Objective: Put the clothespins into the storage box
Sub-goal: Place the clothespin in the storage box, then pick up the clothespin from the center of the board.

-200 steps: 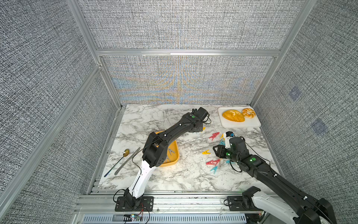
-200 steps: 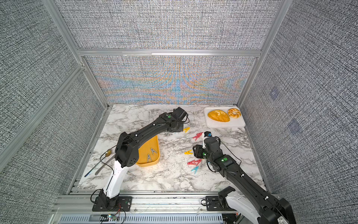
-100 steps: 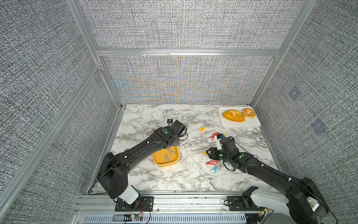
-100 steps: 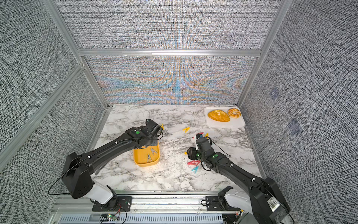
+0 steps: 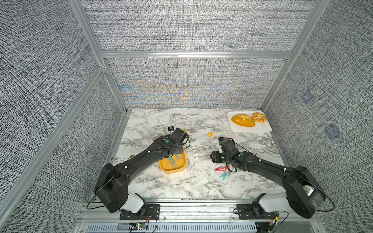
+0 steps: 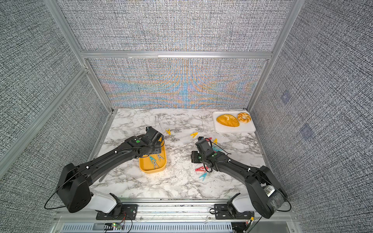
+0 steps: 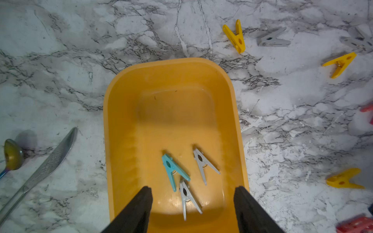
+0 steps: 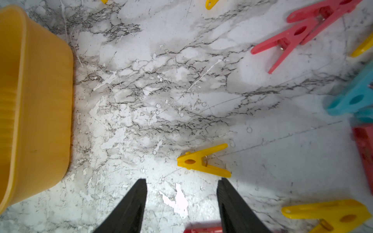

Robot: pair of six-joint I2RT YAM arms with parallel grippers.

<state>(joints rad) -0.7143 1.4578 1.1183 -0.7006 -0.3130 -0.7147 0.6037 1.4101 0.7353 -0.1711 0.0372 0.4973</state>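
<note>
Left tool poised over the storage box, arm stretched low across the surface, jaws apart and empty above three clothespins inside. Right tool angled down, jaws apart and empty, near a yellow clothespin on the marble.

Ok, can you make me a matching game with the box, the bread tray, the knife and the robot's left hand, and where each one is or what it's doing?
Things:
1. storage box
2. white tray
3. knife
4. left end effector

Descriptions:
A. lies on the marble beside a spoon
B. open, above the box
C. holds one teal clothespin and two grey clothespins
D. sits in the far corner with bread on it

Pairs: 1-C, 2-D, 3-A, 4-B
</note>
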